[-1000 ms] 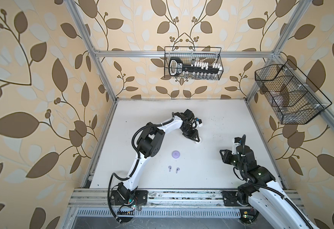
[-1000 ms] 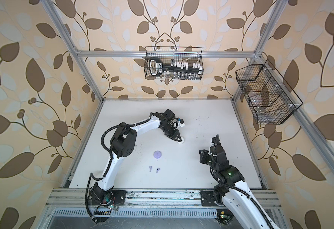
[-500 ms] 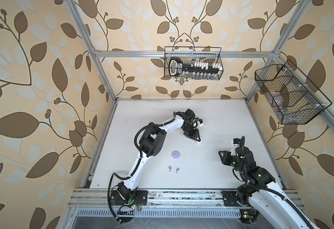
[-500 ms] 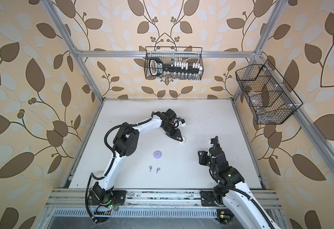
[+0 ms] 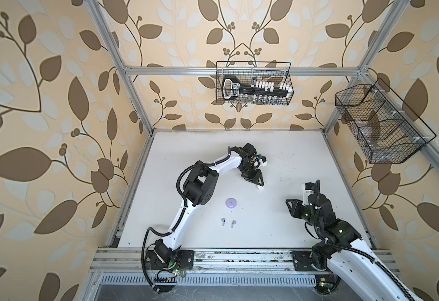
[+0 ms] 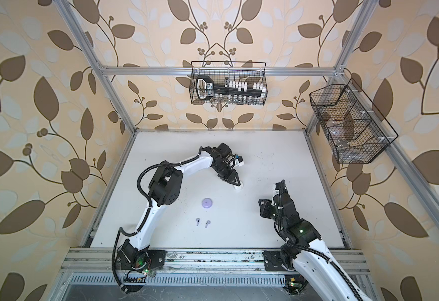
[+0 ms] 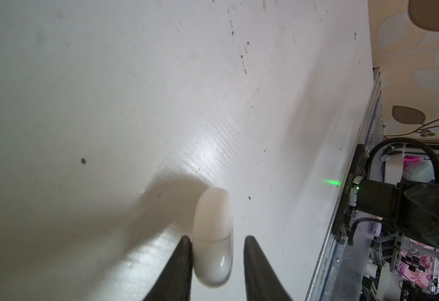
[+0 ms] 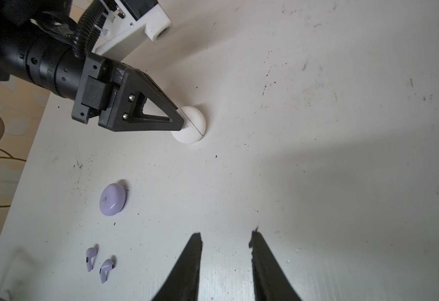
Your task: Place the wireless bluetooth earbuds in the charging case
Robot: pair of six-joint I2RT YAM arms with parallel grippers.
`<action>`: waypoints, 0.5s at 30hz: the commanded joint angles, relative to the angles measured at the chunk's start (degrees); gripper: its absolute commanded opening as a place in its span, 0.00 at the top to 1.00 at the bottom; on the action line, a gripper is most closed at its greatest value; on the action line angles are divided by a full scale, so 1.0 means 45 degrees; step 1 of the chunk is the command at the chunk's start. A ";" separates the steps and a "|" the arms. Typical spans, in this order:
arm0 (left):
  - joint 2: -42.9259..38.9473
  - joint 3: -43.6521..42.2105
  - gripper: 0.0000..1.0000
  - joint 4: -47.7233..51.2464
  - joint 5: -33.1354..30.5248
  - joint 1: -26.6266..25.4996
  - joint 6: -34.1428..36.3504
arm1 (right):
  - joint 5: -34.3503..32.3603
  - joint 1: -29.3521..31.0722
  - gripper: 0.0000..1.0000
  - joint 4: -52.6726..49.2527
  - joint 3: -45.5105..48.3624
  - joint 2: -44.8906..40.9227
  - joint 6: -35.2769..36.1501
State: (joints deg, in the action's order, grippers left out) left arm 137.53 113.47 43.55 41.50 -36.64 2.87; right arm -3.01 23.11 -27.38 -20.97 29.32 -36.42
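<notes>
A shut white charging case (image 7: 213,234) (image 8: 191,125) rests on the white table (image 5: 291,161), right of centre in both top views (image 5: 261,187) (image 6: 238,186). My left gripper (image 7: 217,237) (image 5: 260,183) straddles it. One finger touches the case and a gap shows at the other finger, so the jaws are open. Near the front middle lies a lilac case (image 5: 231,202) (image 8: 112,199), shut, with two lilac earbuds (image 5: 223,221) (image 5: 233,223) (image 8: 91,258) (image 8: 107,269) loose in front of it. My right gripper (image 8: 226,234) (image 5: 288,202) hovers open and empty at the right.
A wire basket (image 5: 253,83) with a black tool hangs on the back wall. Another wire basket (image 5: 379,125) hangs on the right wall. Aluminium frame posts edge the table, and a rail (image 5: 239,258) runs along its front.
My left gripper's fingers have eased apart around the white case. The right arm has shifted only slightly.
</notes>
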 commanded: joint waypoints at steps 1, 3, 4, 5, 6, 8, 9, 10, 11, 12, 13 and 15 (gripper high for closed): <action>0.0093 0.0307 0.62 0.0341 -0.0070 0.0162 0.0216 | -0.0091 0.0135 0.66 -0.0107 0.0246 -0.0002 -0.0210; 0.0062 0.0298 0.59 0.0371 -0.0249 0.0211 0.0204 | -0.0103 0.0205 0.66 -0.0098 0.0217 -0.0030 -0.0265; 0.0033 0.0307 0.57 0.0381 -0.0354 0.0242 0.0220 | -0.0132 0.0238 0.66 -0.0089 0.0216 -0.0031 -0.0284; 0.0003 0.0291 0.50 0.0367 -0.0481 0.0291 0.0202 | -0.0138 0.0305 0.66 -0.0070 0.0226 -0.0021 -0.0315; -0.0031 0.0288 0.48 0.0377 -0.0637 0.0373 0.0194 | -0.0158 0.0359 0.66 -0.0051 0.0207 -0.0014 -0.0338; -0.0102 0.0260 0.48 0.0391 -0.0866 0.0508 0.0218 | -0.0225 0.0472 0.66 0.0027 0.0187 0.0041 -0.0362; -0.0141 0.0255 0.49 0.0400 -0.0947 0.0607 0.0220 | -0.0247 0.0559 0.66 0.0057 0.0154 0.0093 -0.0381; -0.0186 0.0215 0.49 0.0410 -0.1007 0.0706 0.0221 | -0.0266 0.0640 0.66 0.0089 0.0112 0.0167 -0.0430; -0.0257 0.0156 0.48 0.0403 -0.1051 0.0774 0.0221 | -0.0299 0.0744 0.66 0.0125 0.0070 0.0238 -0.0454; -0.0370 0.0034 0.49 0.0400 -0.1134 0.0894 0.0239 | -0.0357 0.0872 0.65 0.0160 0.0017 0.0314 -0.0488; -0.0552 -0.0173 0.49 0.0340 -0.1207 0.0995 0.0257 | -0.0448 0.1034 0.65 0.0194 -0.0056 0.0419 -0.0528; -0.1058 -0.0800 0.49 0.0055 -0.1266 0.1152 0.0364 | -0.0607 0.1375 0.63 0.0308 -0.0227 0.0645 -0.0608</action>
State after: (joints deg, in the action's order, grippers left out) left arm 137.19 112.27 43.22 37.01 -32.56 3.01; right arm -3.90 27.94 -26.98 -20.99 31.40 -38.09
